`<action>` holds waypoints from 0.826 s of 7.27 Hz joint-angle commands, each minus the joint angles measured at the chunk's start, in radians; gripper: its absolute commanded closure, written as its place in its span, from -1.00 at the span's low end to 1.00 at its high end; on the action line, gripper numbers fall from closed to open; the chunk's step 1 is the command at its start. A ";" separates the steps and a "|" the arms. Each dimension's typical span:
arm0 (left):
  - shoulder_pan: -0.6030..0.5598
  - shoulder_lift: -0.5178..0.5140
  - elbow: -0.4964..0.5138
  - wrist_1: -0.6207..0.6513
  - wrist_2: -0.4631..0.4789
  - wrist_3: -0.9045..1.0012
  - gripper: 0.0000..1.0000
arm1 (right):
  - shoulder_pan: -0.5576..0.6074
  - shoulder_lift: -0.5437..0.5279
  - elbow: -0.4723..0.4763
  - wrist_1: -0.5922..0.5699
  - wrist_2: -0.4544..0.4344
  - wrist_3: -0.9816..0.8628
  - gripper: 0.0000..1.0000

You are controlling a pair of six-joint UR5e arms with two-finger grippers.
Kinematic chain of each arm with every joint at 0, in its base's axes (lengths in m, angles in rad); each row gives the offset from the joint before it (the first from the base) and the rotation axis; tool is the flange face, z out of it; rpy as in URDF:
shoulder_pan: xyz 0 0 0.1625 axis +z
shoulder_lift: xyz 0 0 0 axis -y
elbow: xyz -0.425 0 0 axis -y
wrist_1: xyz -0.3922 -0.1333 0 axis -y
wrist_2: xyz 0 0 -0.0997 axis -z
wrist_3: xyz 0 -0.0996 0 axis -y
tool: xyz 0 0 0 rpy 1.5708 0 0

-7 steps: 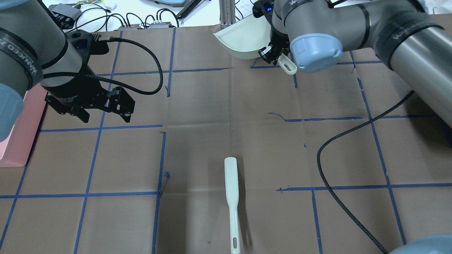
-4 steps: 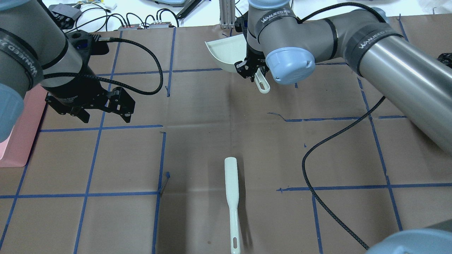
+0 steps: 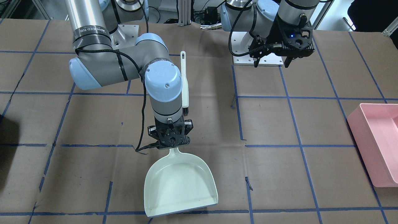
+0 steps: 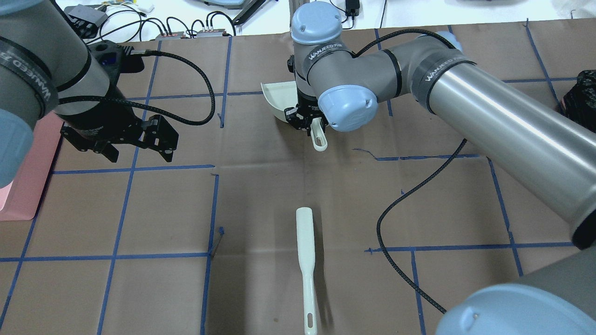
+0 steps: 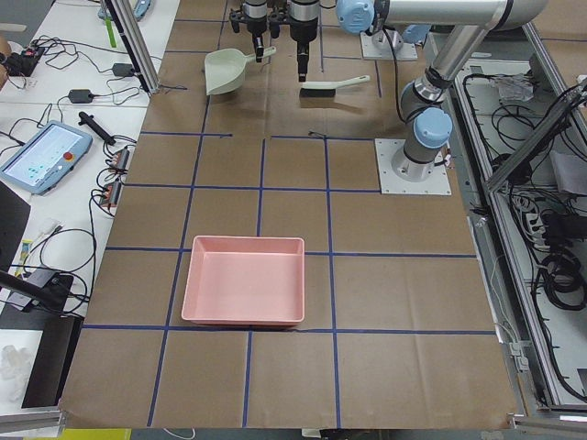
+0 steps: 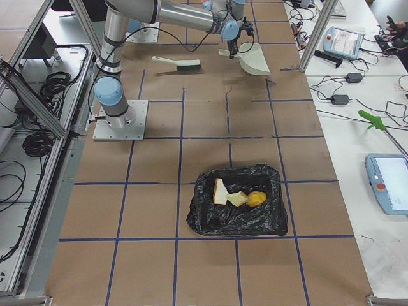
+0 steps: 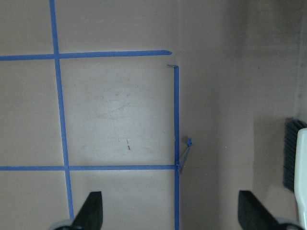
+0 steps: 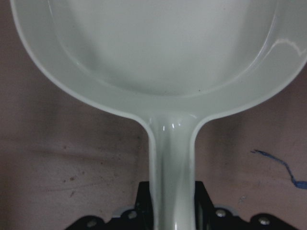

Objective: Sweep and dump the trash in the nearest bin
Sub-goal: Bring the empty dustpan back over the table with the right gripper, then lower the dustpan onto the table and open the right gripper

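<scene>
Glossy smooth pale green plastic dustpan (image 3: 180,183), matt brown paper surface (image 3: 311,124) crossed by blue tape (image 3: 298,146), crinkled shiny black plastic bin (image 6: 205,220), smooth pink plastic tray (image 5: 243,284), brushed metal arm tube (image 4: 503,121)

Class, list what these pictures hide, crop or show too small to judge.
Dustpan: overhead view, mostly hidden behind the right arm's wrist.
Brush: left wrist view, cut off by the right edge.
Pink tray: front-facing view, cropped at the right edge.
Trash: exterior right view, too small to detail.
</scene>
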 commanded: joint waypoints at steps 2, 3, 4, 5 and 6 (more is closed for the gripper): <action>0.000 -0.002 0.001 0.001 0.000 -0.003 -0.99 | 0.024 0.036 -0.001 -0.009 -0.001 0.066 0.96; 0.000 -0.003 0.001 0.001 -0.001 -0.003 -0.99 | 0.024 0.040 0.000 -0.017 -0.001 0.075 0.96; 0.000 -0.003 0.001 0.001 -0.001 -0.003 -0.99 | 0.025 0.053 -0.001 -0.032 -0.001 0.090 0.96; 0.000 -0.003 0.003 0.001 -0.001 -0.003 -0.99 | 0.039 0.061 -0.001 -0.047 -0.004 0.116 0.96; 0.000 -0.003 0.001 0.001 -0.001 -0.003 -0.99 | 0.047 0.063 -0.006 -0.052 -0.011 0.123 0.96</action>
